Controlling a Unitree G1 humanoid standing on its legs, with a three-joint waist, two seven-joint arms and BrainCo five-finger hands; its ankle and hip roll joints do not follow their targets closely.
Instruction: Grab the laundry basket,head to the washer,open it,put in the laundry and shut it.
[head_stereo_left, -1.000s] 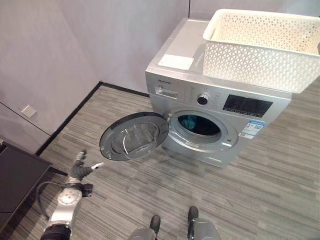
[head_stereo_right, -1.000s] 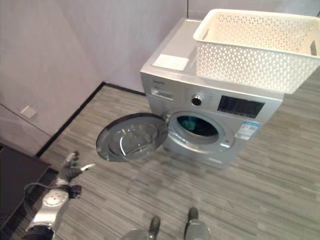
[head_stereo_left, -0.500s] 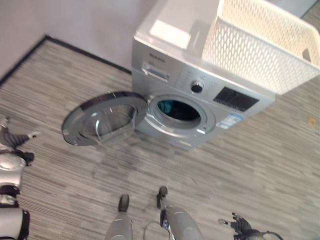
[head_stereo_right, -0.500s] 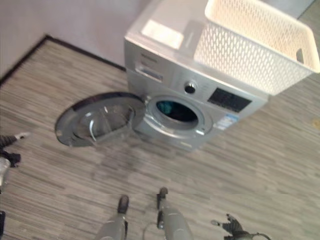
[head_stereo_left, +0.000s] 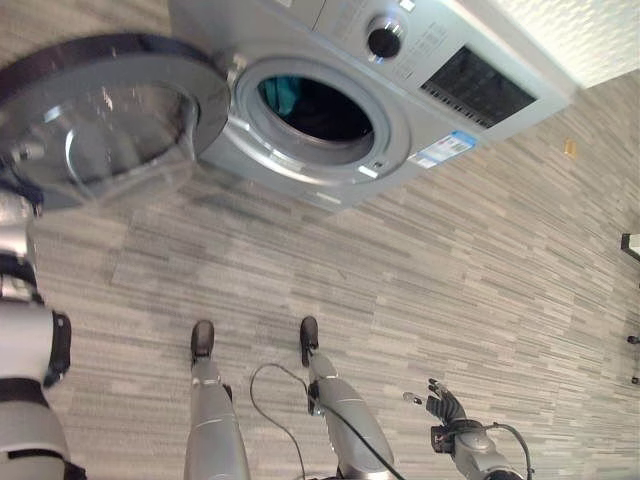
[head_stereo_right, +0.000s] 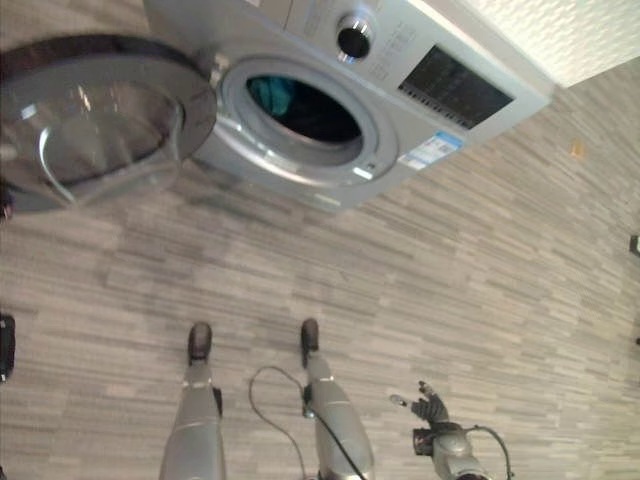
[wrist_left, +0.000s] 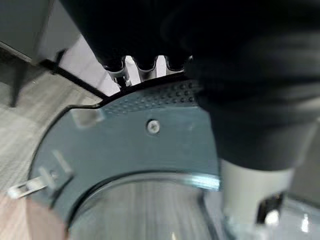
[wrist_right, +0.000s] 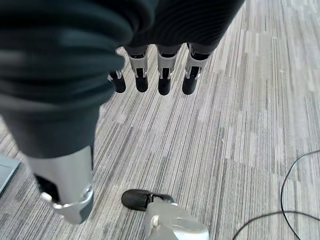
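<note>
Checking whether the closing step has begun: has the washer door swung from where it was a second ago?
No. The washer door hangs wide open beside the drum opening, as before; the camera shifted. Left robot hand is at its rim.

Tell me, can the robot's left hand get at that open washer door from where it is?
Probably yes. In the left wrist view the left hand hangs right at the rim of the open door, with nothing between them. Whether its fingers already touch the rim is hidden, so I cannot say.
</note>
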